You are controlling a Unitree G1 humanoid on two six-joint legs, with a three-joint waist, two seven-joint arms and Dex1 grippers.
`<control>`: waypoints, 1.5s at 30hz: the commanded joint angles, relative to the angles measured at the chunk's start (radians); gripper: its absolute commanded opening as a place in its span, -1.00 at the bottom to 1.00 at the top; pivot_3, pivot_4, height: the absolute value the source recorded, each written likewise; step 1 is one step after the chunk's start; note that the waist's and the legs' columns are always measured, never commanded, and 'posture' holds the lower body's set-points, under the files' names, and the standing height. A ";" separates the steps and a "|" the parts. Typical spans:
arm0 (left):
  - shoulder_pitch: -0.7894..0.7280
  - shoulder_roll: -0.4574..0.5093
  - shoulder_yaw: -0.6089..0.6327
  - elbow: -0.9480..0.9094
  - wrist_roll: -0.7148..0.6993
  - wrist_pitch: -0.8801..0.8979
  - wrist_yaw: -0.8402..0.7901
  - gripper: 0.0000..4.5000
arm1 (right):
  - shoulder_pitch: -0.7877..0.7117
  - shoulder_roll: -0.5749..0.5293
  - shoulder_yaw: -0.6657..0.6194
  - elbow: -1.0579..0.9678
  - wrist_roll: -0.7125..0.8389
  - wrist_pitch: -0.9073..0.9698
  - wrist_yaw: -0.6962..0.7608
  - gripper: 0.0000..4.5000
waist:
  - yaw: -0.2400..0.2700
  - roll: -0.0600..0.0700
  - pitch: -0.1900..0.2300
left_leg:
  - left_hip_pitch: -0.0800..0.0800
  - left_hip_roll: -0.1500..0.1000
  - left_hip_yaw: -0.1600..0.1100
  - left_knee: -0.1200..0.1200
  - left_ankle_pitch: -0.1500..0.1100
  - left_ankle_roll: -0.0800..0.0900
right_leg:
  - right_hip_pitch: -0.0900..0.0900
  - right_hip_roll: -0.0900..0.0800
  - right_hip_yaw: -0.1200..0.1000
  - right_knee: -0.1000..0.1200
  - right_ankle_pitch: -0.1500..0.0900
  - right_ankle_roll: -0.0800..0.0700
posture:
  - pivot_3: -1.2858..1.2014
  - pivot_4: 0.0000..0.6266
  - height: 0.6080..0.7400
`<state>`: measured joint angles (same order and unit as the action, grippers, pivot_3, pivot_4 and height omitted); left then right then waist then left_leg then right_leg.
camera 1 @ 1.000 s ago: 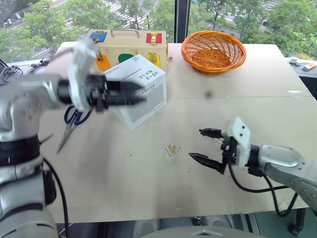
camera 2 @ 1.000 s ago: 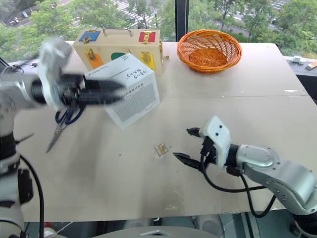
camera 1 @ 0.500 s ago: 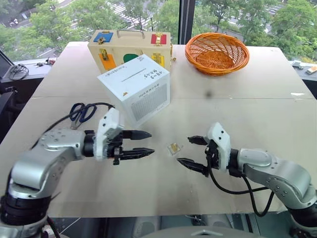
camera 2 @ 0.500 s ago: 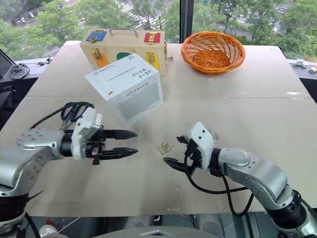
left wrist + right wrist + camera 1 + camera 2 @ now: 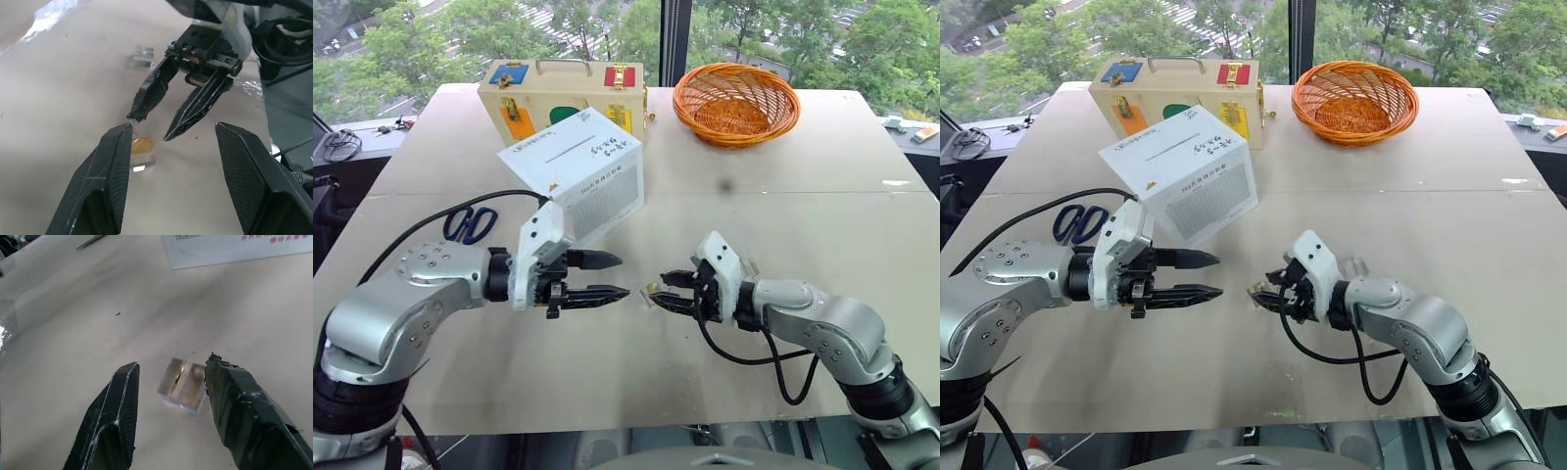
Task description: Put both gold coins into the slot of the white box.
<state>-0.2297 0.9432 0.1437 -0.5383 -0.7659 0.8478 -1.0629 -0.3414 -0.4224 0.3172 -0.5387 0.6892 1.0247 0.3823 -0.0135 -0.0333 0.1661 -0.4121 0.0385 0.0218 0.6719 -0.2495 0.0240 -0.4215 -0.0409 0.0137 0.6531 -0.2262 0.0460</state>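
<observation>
Head views: white box (image 5: 576,174) stands tilted on the counter (image 5: 822,206), slot (image 5: 564,153) on its upper face, nothing entering it. Left gripper (image 5: 607,276) and right gripper (image 5: 664,291) face each other just in front of the box.
Left wrist view: left fingers (image 5: 105,171) partly apart, holding nothing; a gold coin (image 5: 141,145) lies in a clear holder on the counter beneath them.
Right wrist view: right fingers (image 5: 115,406) partly apart, straddling the clear holder (image 5: 183,384) with a coin edge-on inside; not gripped.
Progress: judged about halfway; one coin seems already taken from its holder; second coin still in its holder; one insertion remains.
</observation>
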 commanded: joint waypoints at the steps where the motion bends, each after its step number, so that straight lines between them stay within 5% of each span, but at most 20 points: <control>1: 0.034 0.022 0.027 0.001 0.014 -0.059 -0.034 0.21 | -0.019 0.017 0.002 -0.014 -0.007 0.021 0.000 0.02 | 0.001 0.000 0.000 | 0.000 0.000 0.000 0.000 0.000 0.000 | 0.000 0.000 0.000 0.000 0.000 0.000 | 0.03 -0.52 1.00; 20: 0.217 0.058 0.104 0.059 0.097 -0.294 -0.157 0.21 | -0.041 0.067 0.010 0.029 -0.058 0.063 0.016 0.02 | 0.001 0.001 0.000 | 0.000 0.000 0.001 -0.001 0.000 0.000 | 0.000 0.000 0.000 -0.001 -0.001 -0.002 | 0.03 -0.52 1.00; 23: 0.222 0.055 0.102 0.049 0.097 -0.294 -0.148 0.21 | -0.042 0.069 0.009 0.036 -0.064 0.062 0.019 -0.35 | 0.000 0.001 0.000 | 0.000 0.001 0.001 -0.001 0.000 0.000 | -0.001 0.000 0.000 -0.001 -0.001 -0.002 | 0.03 -0.52 1.00; 26: 0.216 0.055 0.101 0.027 0.086 -0.277 -0.129 0.21 | -0.043 0.070 0.009 0.041 -0.072 0.059 0.021 -0.98 | 0.001 0.001 0.000 | -0.001 0.001 0.000 -0.001 0.000 0.000 | -0.001 0.000 0.000 -0.001 -0.001 -0.002 | 0.03 -0.52 1.00; 41: 0.256 0.040 0.116 0.043 0.084 -0.304 -0.124 0.21 | -0.033 0.075 -0.003 0.051 -0.113 0.043 0.041 -0.98 | 0.001 0.001 0.000 | 0.000 0.001 0.001 -0.001 0.000 0.000 | -0.001 0.000 0.000 -0.001 -0.001 -0.002 | 0.03 -0.52 1.00; 45: 0.219 0.043 0.120 0.041 -0.021 -0.194 -0.099 0.21 | -0.012 0.070 -0.080 0.005 -0.059 0.016 0.085 -0.98 | 0.003 0.001 0.000 | -0.001 0.001 0.000 -0.001 0.000 0.000 | -0.001 0.000 0.000 -0.001 -0.001 -0.002 | 0.03 -0.52 1.00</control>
<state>0.0061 0.9851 0.2292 -0.4877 -0.7363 0.6224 -1.1699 -0.3565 -0.3505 0.2900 -0.4851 0.5991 1.0688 0.4439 -0.0102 -0.0327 0.1665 -0.4128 0.0395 0.0222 0.6710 -0.2495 0.0239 -0.4222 -0.0415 0.0137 0.6519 -0.2271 0.0445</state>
